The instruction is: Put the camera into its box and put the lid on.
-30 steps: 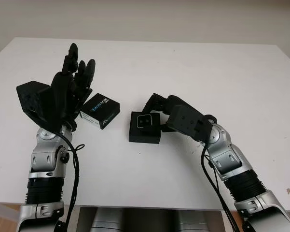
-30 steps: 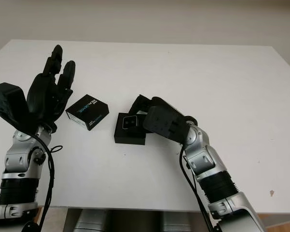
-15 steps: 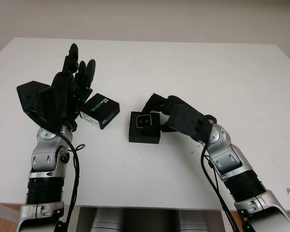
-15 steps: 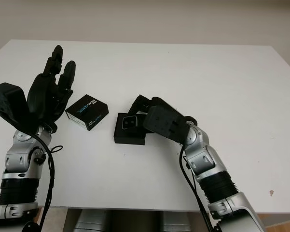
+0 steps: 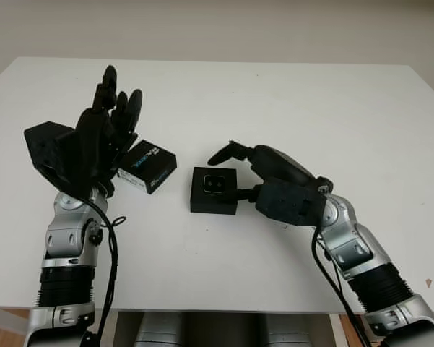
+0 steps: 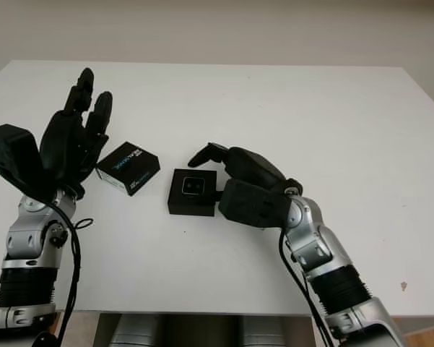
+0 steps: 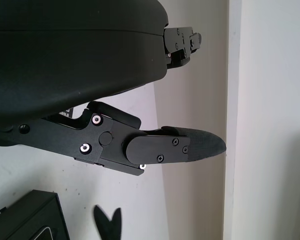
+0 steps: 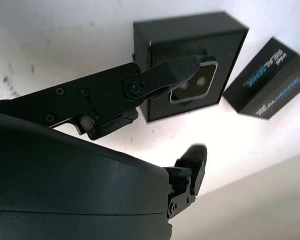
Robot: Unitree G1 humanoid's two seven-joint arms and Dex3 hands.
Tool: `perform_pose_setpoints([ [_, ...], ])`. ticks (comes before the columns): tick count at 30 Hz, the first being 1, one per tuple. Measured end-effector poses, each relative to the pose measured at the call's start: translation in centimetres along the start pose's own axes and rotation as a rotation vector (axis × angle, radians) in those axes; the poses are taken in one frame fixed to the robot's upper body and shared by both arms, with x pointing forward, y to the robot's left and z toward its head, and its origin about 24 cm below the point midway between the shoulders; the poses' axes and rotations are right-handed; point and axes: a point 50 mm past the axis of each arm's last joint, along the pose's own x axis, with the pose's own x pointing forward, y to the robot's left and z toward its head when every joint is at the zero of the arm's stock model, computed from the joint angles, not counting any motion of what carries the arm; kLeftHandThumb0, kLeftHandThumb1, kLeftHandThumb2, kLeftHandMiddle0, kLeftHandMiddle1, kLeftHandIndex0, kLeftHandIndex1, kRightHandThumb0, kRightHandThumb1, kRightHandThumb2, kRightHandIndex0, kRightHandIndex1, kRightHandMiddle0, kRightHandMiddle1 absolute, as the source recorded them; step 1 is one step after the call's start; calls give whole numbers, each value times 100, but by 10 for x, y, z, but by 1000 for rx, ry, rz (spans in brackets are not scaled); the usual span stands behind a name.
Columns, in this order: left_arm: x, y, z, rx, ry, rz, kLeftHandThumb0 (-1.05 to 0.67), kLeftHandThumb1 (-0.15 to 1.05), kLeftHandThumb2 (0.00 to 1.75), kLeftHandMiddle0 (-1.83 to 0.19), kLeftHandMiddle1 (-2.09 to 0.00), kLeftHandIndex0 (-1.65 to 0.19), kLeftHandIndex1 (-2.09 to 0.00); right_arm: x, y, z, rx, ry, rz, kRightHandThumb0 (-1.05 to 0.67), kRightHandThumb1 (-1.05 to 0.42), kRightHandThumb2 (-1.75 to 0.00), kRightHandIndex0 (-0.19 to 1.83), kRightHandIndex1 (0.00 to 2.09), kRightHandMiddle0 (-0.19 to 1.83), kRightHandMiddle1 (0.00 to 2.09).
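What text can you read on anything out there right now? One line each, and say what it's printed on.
"REALSENSE": on the top of the black lid, reading it with some doubt, since the letters are blurred.
A smaller line of print beside that word on the lid: too blurred to read.
The box and the camera in it: no readable text.

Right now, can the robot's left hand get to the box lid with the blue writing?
Probably yes. The left hand is open, raised just beside the lid, and nothing lies between them. The right hand is over by the box with the camera in it, out of the way.
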Motion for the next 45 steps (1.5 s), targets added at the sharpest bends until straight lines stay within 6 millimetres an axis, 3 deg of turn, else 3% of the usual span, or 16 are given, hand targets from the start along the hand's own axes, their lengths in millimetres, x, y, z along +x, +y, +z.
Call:
perform_pose_setpoints([
  [10, 0, 1, 0, 3, 3, 0, -67, 105, 36, 10, -5, 10, -6, -3, -13, 2, -24, -18, -83, -52, -93, -5, 4, 5, 8, 11],
  [17, 0, 1, 0, 6, 3, -4, -67, 105, 37, 10, -5, 9, -6, -8, -25, 2, -49, -70, -108, -59, -104, -9, 1, 4, 2, 6],
  [25, 0, 4, 1, 43, 2, -5, -63, 105, 40, 14, -4, 15, -3, -10, -33, 0, 120, -31, -167, -63, -105, -26, -4, 3, 0, 5],
  [31, 1, 16, 9, 365, -1, 6, -65, 105, 36, 4, -8, 5, -9, -11, -38, -9, 371, 42, -221, -63, -105, -30, -4, 4, 0, 5],
  [36, 2, 26, 11, 614, 18, 20, -64, 105, 20, -9, -10, -1, -10, -15, -46, -18, 510, 75, -303, -62, -105, -38, -6, 4, 0, 5],
  [41, 3, 28, 10, 900, 92, -35, -76, 105, 15, -4, -5, 5, -6, -17, -62, -25, 707, 81, -371, -60, -105, -45, -10, 3, -5, 3],
  [45, 3, 23, 2, 1007, 191, -113, -80, 104, 10, 3, -3, 8, -5, -18, -68, -25, 718, 75, -383, -60, -105, -46, -9, 4, -5, 3],
])
